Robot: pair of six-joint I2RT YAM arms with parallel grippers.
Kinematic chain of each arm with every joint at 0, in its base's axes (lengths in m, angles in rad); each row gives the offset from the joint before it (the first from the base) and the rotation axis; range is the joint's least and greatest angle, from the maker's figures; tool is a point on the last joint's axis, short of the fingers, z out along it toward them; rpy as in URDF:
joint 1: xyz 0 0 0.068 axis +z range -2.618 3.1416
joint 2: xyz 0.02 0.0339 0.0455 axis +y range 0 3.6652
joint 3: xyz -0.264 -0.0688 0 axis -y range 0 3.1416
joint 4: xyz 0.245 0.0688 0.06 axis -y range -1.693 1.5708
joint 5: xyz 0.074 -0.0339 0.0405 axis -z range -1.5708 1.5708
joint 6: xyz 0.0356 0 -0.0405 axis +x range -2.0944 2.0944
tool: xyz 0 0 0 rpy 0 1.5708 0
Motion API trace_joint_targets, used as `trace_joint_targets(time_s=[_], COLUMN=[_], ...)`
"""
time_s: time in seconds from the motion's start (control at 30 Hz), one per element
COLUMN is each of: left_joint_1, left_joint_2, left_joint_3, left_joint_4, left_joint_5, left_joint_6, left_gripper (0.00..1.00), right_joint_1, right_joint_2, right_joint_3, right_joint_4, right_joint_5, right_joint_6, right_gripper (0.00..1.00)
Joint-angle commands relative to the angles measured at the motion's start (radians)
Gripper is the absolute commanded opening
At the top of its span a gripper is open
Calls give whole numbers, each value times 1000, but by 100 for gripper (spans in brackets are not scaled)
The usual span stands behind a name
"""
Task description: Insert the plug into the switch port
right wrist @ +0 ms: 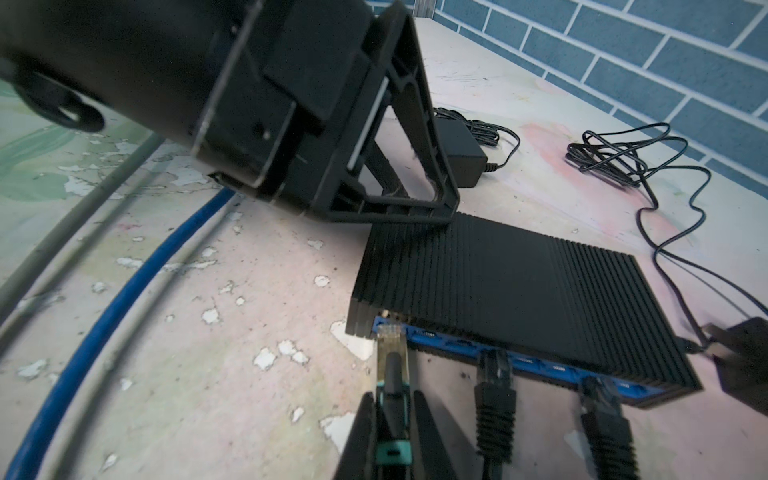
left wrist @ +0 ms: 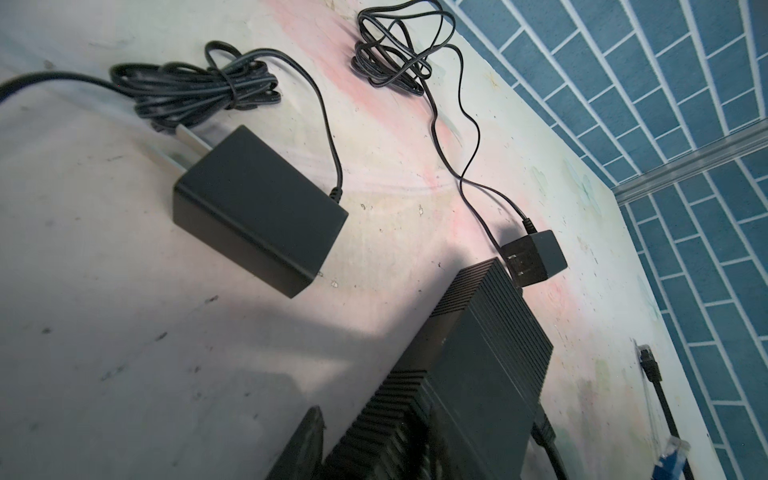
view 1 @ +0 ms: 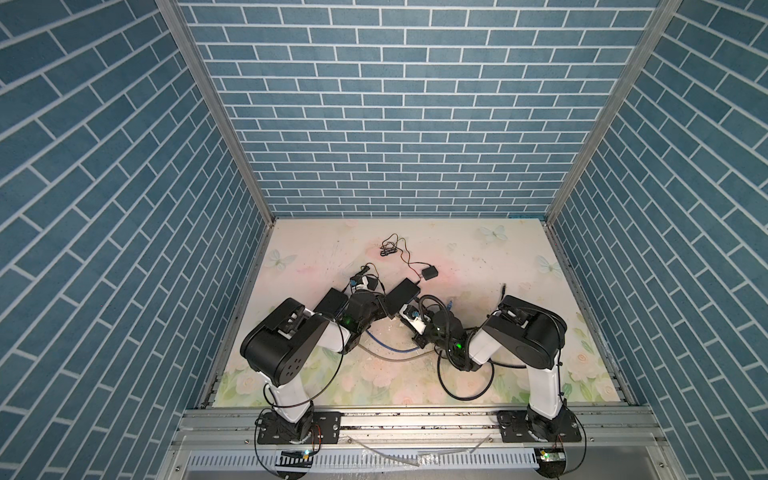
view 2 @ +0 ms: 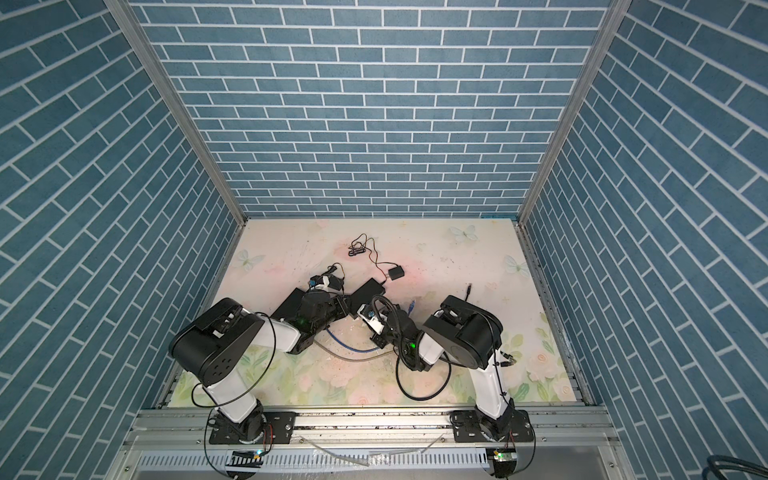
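The right claw (right wrist: 392,409) is clenched on the clear-tipped plug (right wrist: 390,345), its nose at the end port (right wrist: 384,321) in the blue face of the switch (right wrist: 498,282), seemingly not seated; a straight, level push looks needed. Beyond, the left claw (right wrist: 436,208) sits part open at the ribbed black box's far end on the flaking worktop (right wrist: 208,332).

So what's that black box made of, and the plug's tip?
The switch looks like matte black metal or hard plastic: its top has fine ridges and barely shines. The plug tip seems clear plastic, since you can see through it; the yellowish shiny shell behind may be metal.
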Motion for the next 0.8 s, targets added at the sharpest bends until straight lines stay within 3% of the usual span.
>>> trace_joint_targets(time_s=[0.0,0.47,0.77], left_joint_1=[-47,-46,-46], left_joint_2=[13,2,52], left_joint_3=[9,144,128], left_joint_4=[-38,-122,-55], left_joint_5=[168,258,294], left_joint_6=[45,229,230], left_gripper=[41,42,41], right_joint_1=[5,4,4], right_joint_2=[-17,-39,-45], right_joint_3=[-5,-9,-16], right_joint_4=[-9,-73,-57], right_joint_5=[51,30,30], right_joint_6=[91,58,58], right_gripper=[0,0,0])
